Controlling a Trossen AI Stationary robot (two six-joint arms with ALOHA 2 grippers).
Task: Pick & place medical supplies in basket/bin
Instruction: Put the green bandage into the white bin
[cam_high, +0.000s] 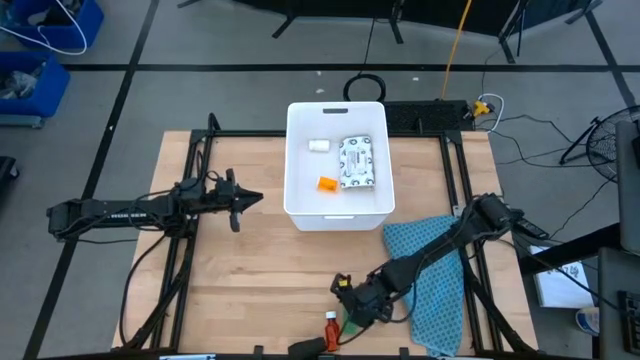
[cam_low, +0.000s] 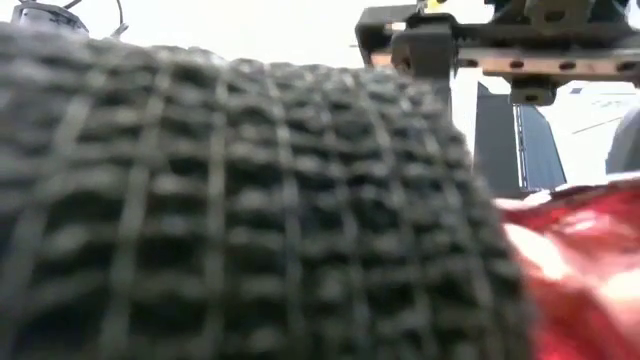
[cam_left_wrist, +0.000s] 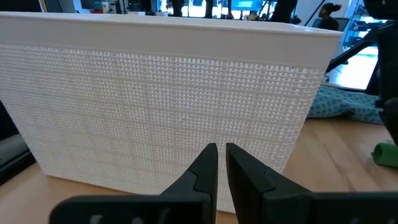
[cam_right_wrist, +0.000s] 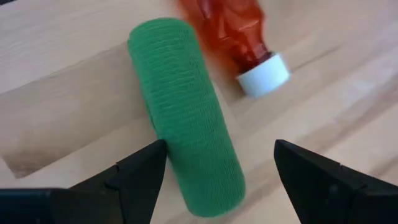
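Right pincer (cam_right_wrist: 221, 171) (jaws wide) straddles green roll (cam_right_wrist: 186, 112) near table edge (cam_high: 250, 348).

right gripper (cam_right_wrist: 214, 165) low, jaws wide; left gripper (cam_left_wrist: 222, 163) (jaws nearly closed) level, idle

The high view looks straight down on the whole counter (cam_high: 250, 260), both arms and the white bin (cam_high: 337, 165). The low view sits at counter height, nearly blocked by a ribbed roll (cam_low: 230, 200) pressed close to the lens. The left wrist view faces the bin's long wall (cam_left_wrist: 168, 106) from close by. The right wrist view looks steeply down, very near, on a green roll (cam_right_wrist: 186, 118) and an orange-red bottle (cam_right_wrist: 239, 34), which the high view shares at the counter's near edge.
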